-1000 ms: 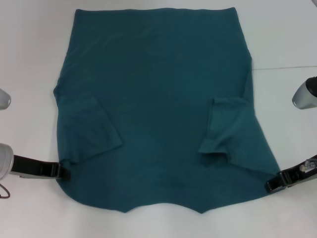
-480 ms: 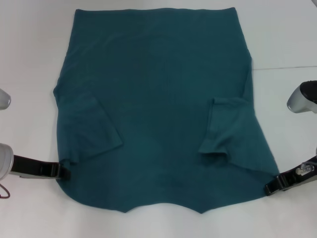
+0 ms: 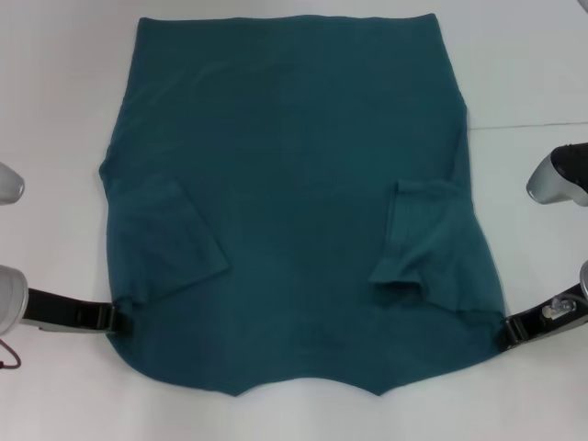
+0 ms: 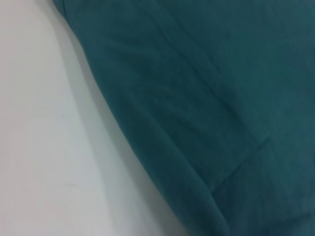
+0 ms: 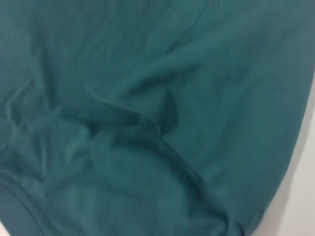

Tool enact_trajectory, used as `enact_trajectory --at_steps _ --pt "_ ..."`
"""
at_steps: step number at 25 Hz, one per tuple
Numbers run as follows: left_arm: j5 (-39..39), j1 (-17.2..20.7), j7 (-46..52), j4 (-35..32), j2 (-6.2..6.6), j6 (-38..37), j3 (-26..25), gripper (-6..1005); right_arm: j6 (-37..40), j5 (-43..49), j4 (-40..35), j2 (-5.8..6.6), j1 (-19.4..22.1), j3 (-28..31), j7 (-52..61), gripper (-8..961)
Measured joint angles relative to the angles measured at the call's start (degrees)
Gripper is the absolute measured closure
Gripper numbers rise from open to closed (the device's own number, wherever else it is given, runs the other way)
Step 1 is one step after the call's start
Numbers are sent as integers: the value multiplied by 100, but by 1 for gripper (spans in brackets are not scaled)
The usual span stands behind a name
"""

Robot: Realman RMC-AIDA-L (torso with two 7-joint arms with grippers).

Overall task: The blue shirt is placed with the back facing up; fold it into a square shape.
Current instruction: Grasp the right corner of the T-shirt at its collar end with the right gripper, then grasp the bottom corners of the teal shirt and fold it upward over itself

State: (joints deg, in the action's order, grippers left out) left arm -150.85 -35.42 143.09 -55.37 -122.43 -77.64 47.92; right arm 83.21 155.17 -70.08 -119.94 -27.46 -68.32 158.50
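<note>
The blue shirt (image 3: pixel 294 184) lies flat on the white table (image 3: pixel 55 110), plain side up, with both short sleeves folded inward over the body. My left gripper (image 3: pixel 118 318) rests low at the shirt's near left corner, its black fingers pinched on the edge. At the near right corner my right gripper (image 3: pixel 504 333) is tilted and closing on the hem, where the cloth puckers. The left wrist view shows only the shirt's edge (image 4: pixel 206 118) against the table. Wrinkled fabric (image 5: pixel 147 123) fills the right wrist view.
Bare white table surrounds the shirt on all sides. A thin seam line (image 3: pixel 524 125) crosses the table at the right. Grey arm links stand at the far left (image 3: pixel 7 184) and far right (image 3: pixel 556 179).
My right gripper has shifted slightly and closed further at the shirt's near right corner. The left gripper and the rest of the shirt have stayed put.
</note>
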Motion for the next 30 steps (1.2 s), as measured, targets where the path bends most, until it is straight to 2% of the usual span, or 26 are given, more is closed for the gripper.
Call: enact_trajectory --at_steps 3,7,13,17,22,30 --pt "27 0 0 0 0 -45 -1 935 -3 -23 -15 3 -16 32 -86 787" --pt "47 20 0 -10 0 -119 -50 935 -5 -194 -20 17 -32 87 -341 891" --pt "85 31 -12 -82 24 -396 -132 935 131 -207 -19 27 -100 156 -715 890" --pt "135 74 -35 -267 35 -755 -157 935 574 -236 38 32 -254 232 -1263 890" --pt "137 100 -36 -427 86 -1575 -443 936 1449 -319 60 34 -504 684 -1891 890" --pt "75 397 68 -589 180 -2826 -661 935 2429 -294 -10 89 -559 784 -2435 891"
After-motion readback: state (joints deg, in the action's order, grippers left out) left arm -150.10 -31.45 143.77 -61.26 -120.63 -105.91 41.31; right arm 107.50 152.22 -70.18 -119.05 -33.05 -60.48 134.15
